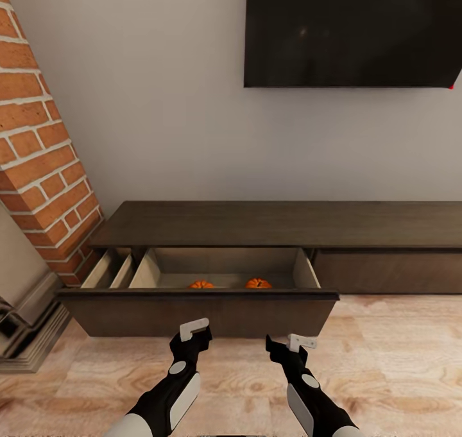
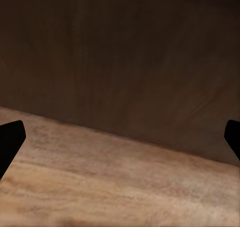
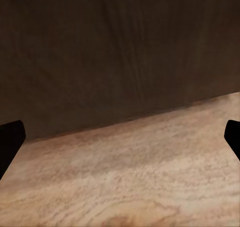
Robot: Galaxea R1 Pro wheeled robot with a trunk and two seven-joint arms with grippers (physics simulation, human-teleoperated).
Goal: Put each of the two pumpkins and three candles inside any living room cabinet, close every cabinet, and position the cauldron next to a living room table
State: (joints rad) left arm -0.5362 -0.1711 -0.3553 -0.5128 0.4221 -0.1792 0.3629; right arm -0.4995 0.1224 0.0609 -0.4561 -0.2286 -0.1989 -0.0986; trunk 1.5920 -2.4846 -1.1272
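Now | both pumpkins in the open drawer of the cabinet | left gripper, right gripper: jaws wide, empty, facing the drawer front | judgement: front stiff, heavy, handleless; push flat, mid-panel.

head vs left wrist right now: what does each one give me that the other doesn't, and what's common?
Head view: two pumpkins lying apart inside the open drawer of the cabinet, the dark screen on the wall, the brick column, and both arms, with the left gripper and right gripper low before the drawer, holding nothing.

Left wrist view: a close look at the left gripper's black fingertips, spread wide with nothing between them.

Both: the dark drawer front meeting the pale wood floor.
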